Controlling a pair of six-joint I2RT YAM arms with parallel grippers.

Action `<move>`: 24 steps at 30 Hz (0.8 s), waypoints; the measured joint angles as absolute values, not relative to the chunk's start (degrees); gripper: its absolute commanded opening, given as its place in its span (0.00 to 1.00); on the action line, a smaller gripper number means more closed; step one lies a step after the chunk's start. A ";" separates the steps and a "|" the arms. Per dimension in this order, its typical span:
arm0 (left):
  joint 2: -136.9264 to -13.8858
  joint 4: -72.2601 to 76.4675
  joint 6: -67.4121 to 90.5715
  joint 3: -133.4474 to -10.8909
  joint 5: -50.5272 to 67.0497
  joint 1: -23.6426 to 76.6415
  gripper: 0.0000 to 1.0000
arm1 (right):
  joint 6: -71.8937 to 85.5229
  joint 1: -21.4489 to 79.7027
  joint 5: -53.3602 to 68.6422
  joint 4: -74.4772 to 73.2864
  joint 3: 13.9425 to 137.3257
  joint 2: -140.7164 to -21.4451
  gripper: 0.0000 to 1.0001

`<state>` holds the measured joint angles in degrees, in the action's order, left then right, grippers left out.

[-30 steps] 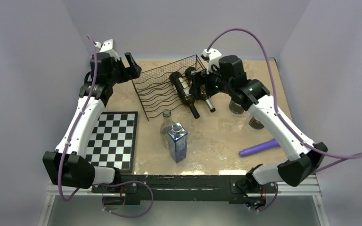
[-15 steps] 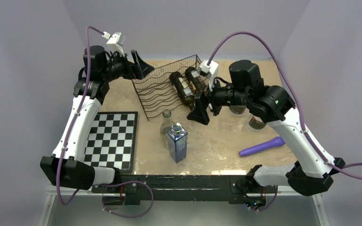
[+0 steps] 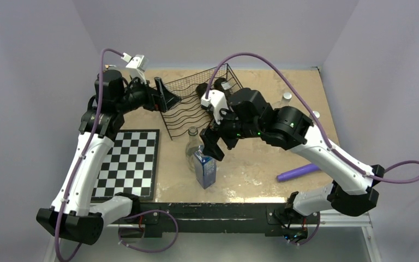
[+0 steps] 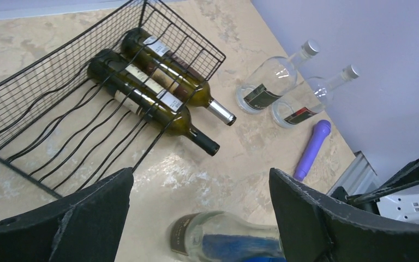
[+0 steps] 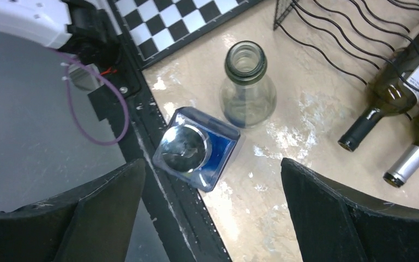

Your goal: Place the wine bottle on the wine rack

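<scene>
The right fingers [image 5: 103, 218] are spread wide and hold nothing. They hang over the blue square bottle [image 5: 196, 147], which stands upright between them, with the clear bottle [image 5: 248, 87] just ahead; I think they are lining up a grasp from above. The left fingers [image 4: 87, 218], also spread and empty, hover beside the wine rack [image 4: 43, 82]. Ahead of them two dark wine bottles [image 4: 142, 101] lie on its wavy wires, necks outward.

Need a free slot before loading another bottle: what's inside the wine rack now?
Two dark wine bottles lie side by side in the wine rack, one black-capped, one silver-capped, necks poking out front. From above, the right arm mostly hides them.
</scene>
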<state>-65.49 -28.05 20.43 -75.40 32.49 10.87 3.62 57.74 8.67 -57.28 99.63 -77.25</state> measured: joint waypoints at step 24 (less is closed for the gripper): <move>-50.63 -38.37 19.59 -73.19 12.51 11.07 0.98 | 17.34 70.78 -15.31 -62.87 100.79 -93.06 0.84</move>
<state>-50.63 -38.37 19.59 -73.19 12.51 11.07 17.34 70.78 -15.31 -62.87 100.79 -93.06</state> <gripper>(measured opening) 0.976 0.932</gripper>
